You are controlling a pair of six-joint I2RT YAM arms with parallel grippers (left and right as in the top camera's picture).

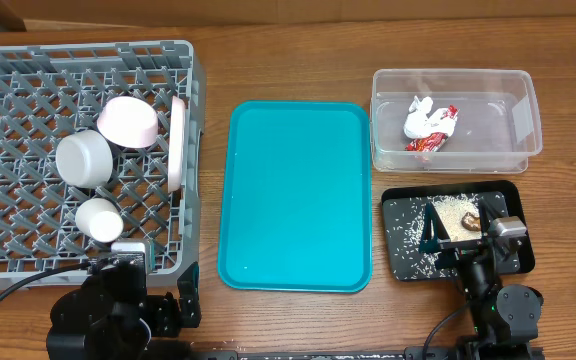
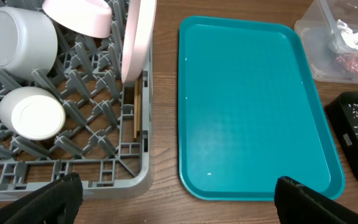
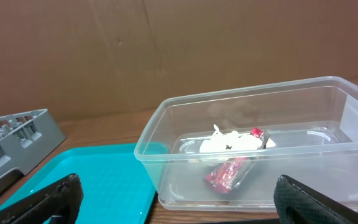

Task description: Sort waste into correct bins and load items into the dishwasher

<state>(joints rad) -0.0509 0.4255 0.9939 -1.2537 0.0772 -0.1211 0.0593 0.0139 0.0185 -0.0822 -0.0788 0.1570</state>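
The grey dish rack holds a bowl, a large cup, a large plate on edge and a small cup. The chopsticks lie in the rack below the large plate. The clear tub holds the red-and-white wrapper and the white tissue. The black tray holds rice grains with a brown lump. My left gripper is open and empty at the front of the table. My right gripper is open and empty, facing the tub.
A large flat teal tray lies between the rack and the bins. A brown cardboard wall stands behind the table.
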